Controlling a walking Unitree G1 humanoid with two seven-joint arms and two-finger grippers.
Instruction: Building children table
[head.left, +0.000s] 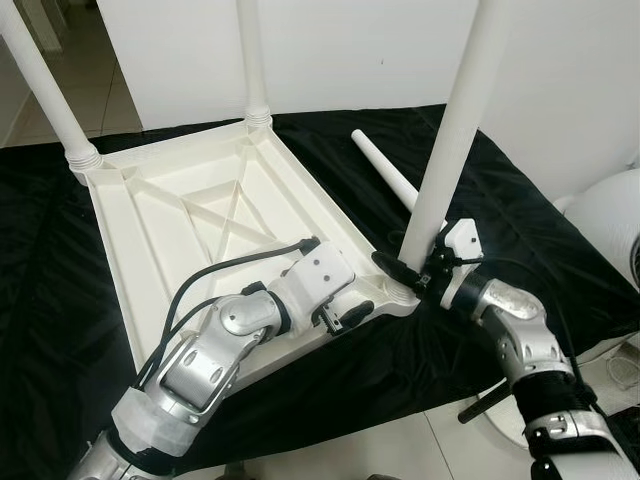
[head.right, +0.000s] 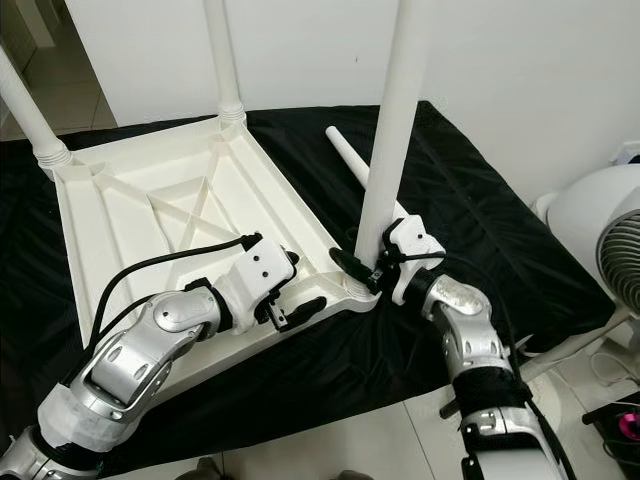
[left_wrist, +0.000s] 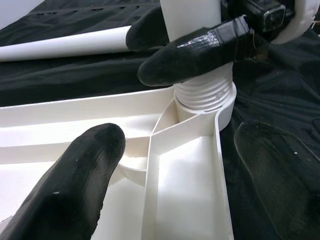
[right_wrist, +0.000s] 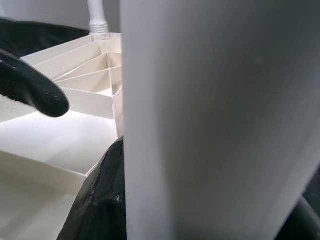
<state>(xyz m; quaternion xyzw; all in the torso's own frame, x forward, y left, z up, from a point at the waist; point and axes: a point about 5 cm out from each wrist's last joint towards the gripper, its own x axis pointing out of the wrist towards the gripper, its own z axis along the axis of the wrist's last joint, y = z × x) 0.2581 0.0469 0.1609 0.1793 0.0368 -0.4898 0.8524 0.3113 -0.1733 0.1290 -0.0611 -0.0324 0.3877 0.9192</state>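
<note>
Black cloth (head.left: 40, 300): spread under the whole job, apparently to protect the parts.

Tabletop (head.left: 180, 230): white plastic, lying upside down on the cloth, ribbed underside up so the corner sockets face upward for the legs.

Far legs: one (head.left: 45, 90) at the far left corner, one (head.left: 252, 60) at the far right corner, both upright in their sockets.

Left tool (head.left: 345, 315): fingers apart, set over the near edge of the tabletop just beside the near right corner; judged to brace the panel against turning.

Loose leg (head.left: 385, 170): lying flat on the cloth beyond that corner, not yet fitted.

Third leg (head.left: 455, 120): upright, threaded end (left_wrist: 205, 95) seated in the near right socket.

Right tool (head.left: 410, 272): clamped on the third leg's base just above the thread, placed low to twist it home.

Fan (head.right: 600, 250): white, at far right, off the cloth.
</note>
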